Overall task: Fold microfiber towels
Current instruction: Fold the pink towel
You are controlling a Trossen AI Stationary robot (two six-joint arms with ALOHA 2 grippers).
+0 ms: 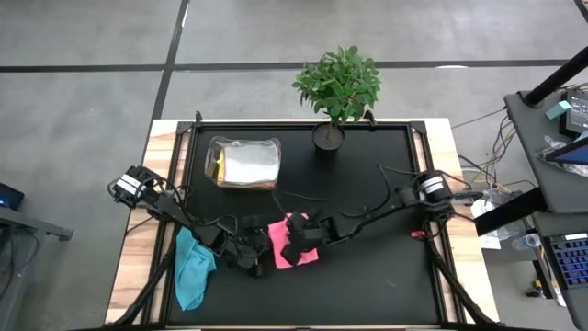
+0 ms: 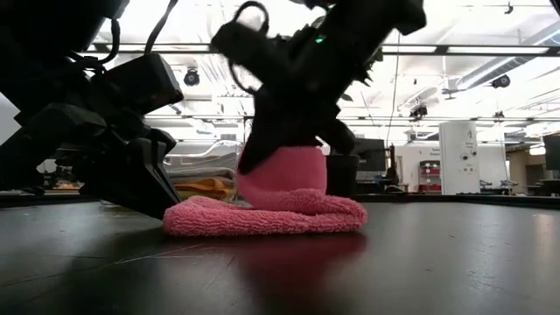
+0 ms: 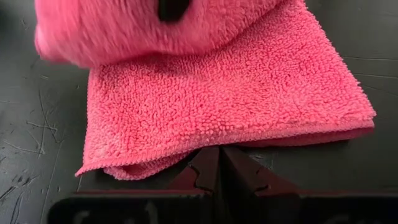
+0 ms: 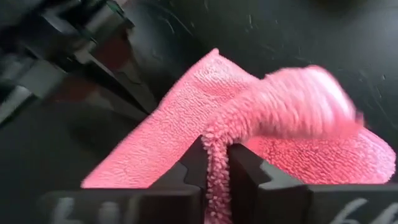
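The pink towel [image 1: 296, 244] lies near the front middle of the black table [image 1: 386, 276], partly folded: a flat double layer rests on the surface, and one edge is lifted into a rounded hump above it, as the low view shows [image 2: 280, 201]. The right end effector [image 4: 214, 171] is clenched on that raised edge, a strip of pink pile pinched between its two dark fingers [image 4: 245, 165]; in the high view it sits directly over the towel [image 1: 299, 241]. The left end effector [image 3: 219, 168] has its fingers pressed together with nothing between them, the tips resting at the towel's near folded edge on the table; in the high view it lies just beside the towel on its left [image 1: 253, 248]. The left wrist view shows the lower layer spread flat with a folded border [image 3: 230, 106], and the lifted portion blurred above it. A teal towel [image 1: 193, 267] lies crumpled on the table near the front left, well apart from the pink one and beside the left arm. Toward the back of the table stands a clear plastic box [image 1: 243, 163] holding pale and yellowish cloth, and just beside it to the right a small potted plant [image 1: 335, 87] in a dark pot at the rear edge.
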